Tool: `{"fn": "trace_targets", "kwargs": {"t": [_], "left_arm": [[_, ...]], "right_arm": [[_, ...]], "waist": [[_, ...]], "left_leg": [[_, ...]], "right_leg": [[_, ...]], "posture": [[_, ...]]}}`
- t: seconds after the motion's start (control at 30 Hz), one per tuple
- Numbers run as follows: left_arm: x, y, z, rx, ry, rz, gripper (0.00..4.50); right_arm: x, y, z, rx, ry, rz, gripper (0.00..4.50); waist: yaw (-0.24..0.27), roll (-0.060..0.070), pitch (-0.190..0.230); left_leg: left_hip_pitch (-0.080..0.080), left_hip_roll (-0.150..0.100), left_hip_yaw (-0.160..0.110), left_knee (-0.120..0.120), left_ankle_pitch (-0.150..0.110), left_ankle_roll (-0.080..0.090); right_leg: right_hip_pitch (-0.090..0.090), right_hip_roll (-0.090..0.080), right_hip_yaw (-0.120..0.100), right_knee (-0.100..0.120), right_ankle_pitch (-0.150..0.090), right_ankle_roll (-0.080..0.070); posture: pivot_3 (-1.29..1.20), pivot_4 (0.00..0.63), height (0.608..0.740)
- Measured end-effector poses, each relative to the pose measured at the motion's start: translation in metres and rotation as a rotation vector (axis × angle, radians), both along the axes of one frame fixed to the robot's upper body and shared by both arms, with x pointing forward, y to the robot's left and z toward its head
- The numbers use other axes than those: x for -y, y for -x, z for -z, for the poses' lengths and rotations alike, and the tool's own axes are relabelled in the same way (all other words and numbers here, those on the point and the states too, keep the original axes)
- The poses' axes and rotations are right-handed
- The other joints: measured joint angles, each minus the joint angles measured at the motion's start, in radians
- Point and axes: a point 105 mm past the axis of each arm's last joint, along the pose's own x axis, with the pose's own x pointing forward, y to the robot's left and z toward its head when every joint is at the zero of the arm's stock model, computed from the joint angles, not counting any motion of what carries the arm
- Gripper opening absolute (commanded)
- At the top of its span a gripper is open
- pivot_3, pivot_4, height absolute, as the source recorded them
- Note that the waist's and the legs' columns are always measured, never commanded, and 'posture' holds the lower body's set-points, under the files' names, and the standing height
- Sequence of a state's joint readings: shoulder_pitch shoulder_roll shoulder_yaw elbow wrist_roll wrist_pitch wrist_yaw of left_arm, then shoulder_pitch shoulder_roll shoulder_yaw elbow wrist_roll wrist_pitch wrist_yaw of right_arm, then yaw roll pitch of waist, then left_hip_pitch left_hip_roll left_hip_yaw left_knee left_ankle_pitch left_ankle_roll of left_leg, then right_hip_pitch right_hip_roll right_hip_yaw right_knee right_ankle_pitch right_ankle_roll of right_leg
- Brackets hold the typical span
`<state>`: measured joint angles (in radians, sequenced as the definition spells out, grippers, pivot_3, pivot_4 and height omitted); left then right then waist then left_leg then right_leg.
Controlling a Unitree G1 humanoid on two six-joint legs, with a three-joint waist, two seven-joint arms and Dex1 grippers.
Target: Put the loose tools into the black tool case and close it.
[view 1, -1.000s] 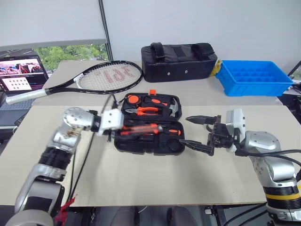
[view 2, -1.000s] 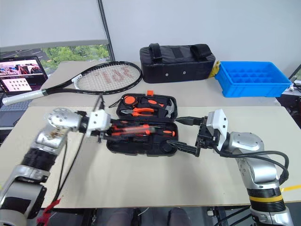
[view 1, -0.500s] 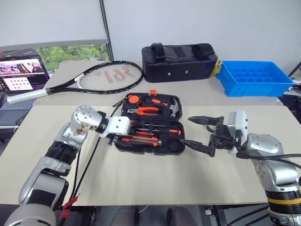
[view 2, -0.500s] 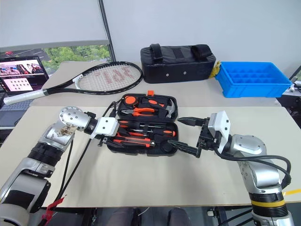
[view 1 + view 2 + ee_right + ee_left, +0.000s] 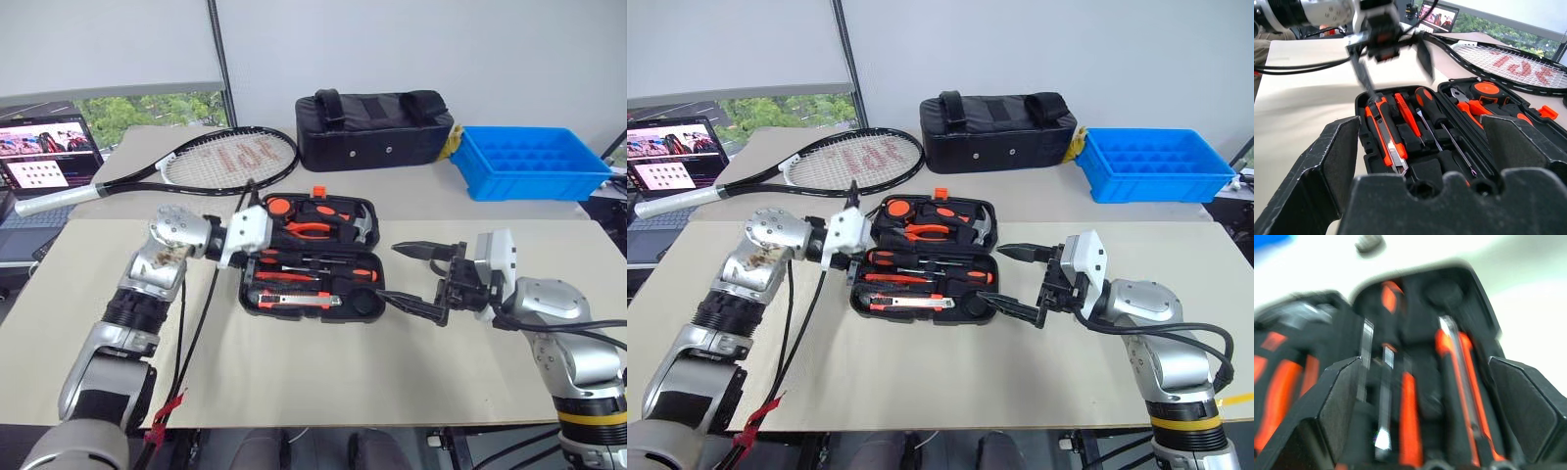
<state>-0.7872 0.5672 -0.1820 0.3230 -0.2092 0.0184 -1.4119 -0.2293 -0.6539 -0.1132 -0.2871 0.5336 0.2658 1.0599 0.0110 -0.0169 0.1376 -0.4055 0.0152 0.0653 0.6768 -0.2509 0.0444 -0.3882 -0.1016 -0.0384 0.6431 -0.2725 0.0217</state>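
We list one black tool case (image 5: 312, 257), hinged and lying open on the beige table (image 5: 294, 362), roughly midway between the table's left and right edges and nearer its far edge than its near one.

Contents, near half: one orange-black utility knife (image 5: 297, 301) along the near side; a slim orange screwdriver (image 5: 1407, 113) and an orange-and-black-handled screwdriver (image 5: 1431, 111) beyond it, all seated in recesses; one dark round item (image 5: 364, 303) at the near right corner of the case, which we cannot identify.

Contents, far half: orange-handled pliers (image 5: 309, 230), a hammer head (image 5: 363, 227), an orange round item (image 5: 277, 207). An orange latch (image 5: 317, 192) sits on the case's far edge.

Left gripper (image 5: 263, 232): above the left end of the case, fingers (image 5: 1339, 401) spread apart and empty, nothing between them in our left wrist view.

Right gripper (image 5: 409, 276): just off the right end of the case, jaws wide apart, holding nothing, one finger (image 5: 411, 250) toward the far side and the other beside the case's near right corner.

Beyond the far edge of the table, on a second surface: one tennis racket (image 5: 196, 162), one black fabric bag (image 5: 372, 127), one blue bin (image 5: 529, 162), one laptop (image 5: 49, 152) at the far left.
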Motion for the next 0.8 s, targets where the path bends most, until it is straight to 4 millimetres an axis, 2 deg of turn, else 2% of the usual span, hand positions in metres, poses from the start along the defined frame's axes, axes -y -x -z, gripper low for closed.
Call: {"fn": "trace_targets", "kwargs": {"t": [0.07, 0.1, 0.13, 0.17, 0.23, 0.27, 0.3, 0.37, 0.5, 0.8], "left_arm": [[0.006, 0.003, 0.006, -0.018, 0.007, 0.018, 2.64], [0.007, 0.006, 0.013, -0.032, -0.006, 0.025, 2.37], [0.009, 0.010, 0.025, -0.055, -0.021, 0.036, 1.87], [0.011, 0.012, 0.032, -0.070, -0.026, 0.043, 1.65], [0.017, 0.017, 0.050, -0.100, -0.052, 0.055, 0.73], [0.019, 0.017, 0.058, -0.108, -0.066, 0.051, 0.56], [0.019, 0.017, 0.065, -0.107, -0.089, 0.043, 0.08], [0.017, 0.012, 0.073, -0.092, -0.118, 0.010, 0.08], [0.020, 0.007, 0.077, -0.068, -0.101, -0.010, 0.08], [0.019, 0.007, 0.085, -0.171, -0.078, -0.032, 0.08]], "right_arm": [[0.000, 0.000, 0.000, 0.001, 0.000, -0.001, 4.50], [0.000, 0.000, 0.000, 0.001, 0.000, -0.001, 4.50], [0.000, 0.000, 0.000, 0.001, 0.000, -0.001, 4.50], [0.000, 0.000, 0.000, 0.001, 0.000, -0.001, 4.50], [0.000, 0.000, 0.000, 0.000, 0.003, 0.000, 4.50], [0.001, 0.000, 0.000, 0.000, 0.006, 0.000, 4.50], [0.001, 0.000, 0.001, -0.002, 0.010, 0.002, 4.50], [0.003, 0.001, 0.004, -0.013, 0.019, 0.007, 4.50], [0.005, 0.002, 0.006, -0.022, 0.025, 0.012, 4.50], [0.006, 0.003, 0.009, -0.033, 0.032, 0.016, 4.50]], "waist": [[0.000, 0.000, 0.000], [0.000, 0.000, 0.000], [-0.001, 0.000, 0.000], [-0.001, 0.000, 0.000], [0.000, 0.000, 0.000], [0.001, 0.000, 0.000], [0.001, 0.000, 0.000], [0.001, 0.000, 0.000], [0.004, 0.000, 0.000], [0.001, 0.001, 0.000]], "left_leg": [[0.000, 0.000, 0.000, 0.000, 0.000, 0.000], [0.000, 0.000, 0.000, 0.000, 0.000, 0.000], [0.000, 0.000, 0.000, 0.000, 0.000, 0.000], [0.000, 0.000, 0.000, 0.000, 0.000, 0.000], [0.000, 0.000, 0.000, 0.000, 0.000, 0.000], [0.000, 0.000, 0.000, 0.000, 0.000, 0.000], [0.000, 0.000, 0.000, 0.000, 0.000, 0.000], [0.000, 0.000, 0.000, 0.000, 0.000, 0.000], [0.001, 0.000, 0.000, 0.001, 0.000, 0.000], [0.003, 0.000, 0.000, 0.002, 0.000, 0.000]], "right_leg": [[0.000, 0.000, 0.000, 0.000, 0.000, 0.000], [0.000, 0.000, 0.000, 0.000, 0.000, 0.000], [0.000, 0.000, 0.000, 0.000, 0.000, 0.000], [0.000, 0.000, 0.001, 0.000, 0.000, 0.000], [0.000, 0.000, 0.000, 0.000, 0.000, 0.000], [0.000, 0.000, 0.000, 0.000, 0.000, 0.000], [0.000, 0.000, 0.000, 0.000, 0.000, 0.000], [0.000, 0.000, 0.000, 0.001, 0.000, 0.000], [0.001, -0.001, 0.000, 0.001, 0.000, 0.000], [0.002, 0.000, 0.001, 0.004, 0.000, 0.000]], "posture": [[0.00, 0.150, 0.729], [0.00, 0.150, 0.729], [0.00, 0.150, 0.729], [0.00, 0.150, 0.729], [0.00, 0.150, 0.729], [0.00, 0.150, 0.729], [0.00, 0.150, 0.729], [0.00, 0.150, 0.729], [0.00, 0.150, 0.729], [0.00, 0.150, 0.729]]}}
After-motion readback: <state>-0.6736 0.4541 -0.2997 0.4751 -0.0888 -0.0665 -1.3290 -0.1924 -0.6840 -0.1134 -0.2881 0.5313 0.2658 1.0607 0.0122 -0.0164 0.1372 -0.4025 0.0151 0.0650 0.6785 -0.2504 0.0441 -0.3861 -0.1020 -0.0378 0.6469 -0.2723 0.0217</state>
